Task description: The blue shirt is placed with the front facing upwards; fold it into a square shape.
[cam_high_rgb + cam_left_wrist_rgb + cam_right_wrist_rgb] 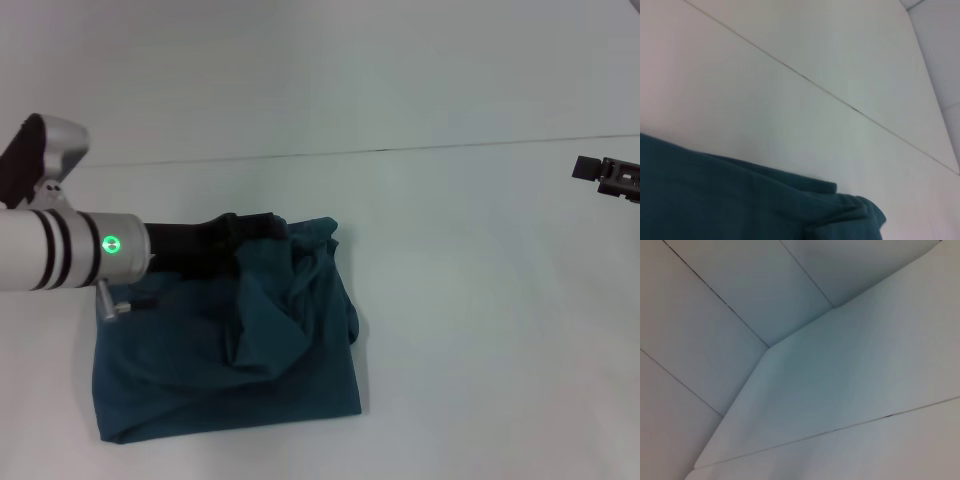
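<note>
**Blue shirt bunched on the counter, left arm reaching over it**

While the left arm stretches in from the left edge of the head view, its left end effector sits at the far edge of the blue shirt, dark against the cloth; whether its fingers are apart or closed on the fabric cannot be told, since cloth and the black wrist blend there. A green light glows on the silver forearm.

The shirt lies on the white counter, toward the near left part of it, in a rough, thick block. Its near edge runs fairly straight, and its right side is also fairly even. The far right part is rumpled, with folds rising and a ridge of cloth running diagonally down from the end effector. No print shows on the upward side.

From the left wrist view, only a teal fold of the shirt appears, lying on the counter, with a thin seam line crossing the surface beyond it.

The right end effector is at the right edge of the head view, well apart from the shirt; its finger state cannot be told. The right wrist view shows only pale surfaces.
</note>
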{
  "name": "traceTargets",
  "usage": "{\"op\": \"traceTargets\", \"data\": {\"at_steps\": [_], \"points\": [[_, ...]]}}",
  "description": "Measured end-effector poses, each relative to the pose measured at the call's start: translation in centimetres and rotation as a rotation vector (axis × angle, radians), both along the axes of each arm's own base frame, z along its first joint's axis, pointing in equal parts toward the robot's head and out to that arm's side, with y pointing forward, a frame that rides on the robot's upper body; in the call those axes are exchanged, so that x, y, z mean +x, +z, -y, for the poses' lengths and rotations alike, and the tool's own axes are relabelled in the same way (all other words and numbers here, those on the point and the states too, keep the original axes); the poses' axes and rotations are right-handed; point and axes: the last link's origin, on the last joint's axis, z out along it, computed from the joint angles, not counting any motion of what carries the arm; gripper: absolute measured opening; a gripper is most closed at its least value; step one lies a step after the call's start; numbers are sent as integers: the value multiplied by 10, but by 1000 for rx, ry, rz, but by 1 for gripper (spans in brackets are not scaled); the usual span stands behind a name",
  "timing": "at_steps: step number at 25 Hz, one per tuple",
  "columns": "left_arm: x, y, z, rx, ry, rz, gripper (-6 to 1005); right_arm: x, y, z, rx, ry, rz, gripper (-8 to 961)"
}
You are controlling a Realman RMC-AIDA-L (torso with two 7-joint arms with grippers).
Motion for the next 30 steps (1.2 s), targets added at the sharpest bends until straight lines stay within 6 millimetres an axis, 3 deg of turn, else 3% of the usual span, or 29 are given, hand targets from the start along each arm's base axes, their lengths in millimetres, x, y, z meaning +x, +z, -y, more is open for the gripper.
{"op": "traceTargets", "data": {"at_steps": [11, 15, 18, 24, 30], "points": [[41, -13, -2, -46, -118, 81, 948, 1, -2, 1, -3, -3, 0, 915], [62, -9, -3, -35, -188, 168, 946, 1, -2, 1, -6, -3, 0, 915], [66, 0, -5, -15, -210, 214, 945, 1, -3, 1, -7, -4, -1, 915], [41, 14, 3, -13, -167, 235, 946, 1, -3, 1, -8, -4, -1, 915], [-10, 36, 27, -22, -55, 234, 946, 1, -2, 2, -7, -5, 1, 915]]}}
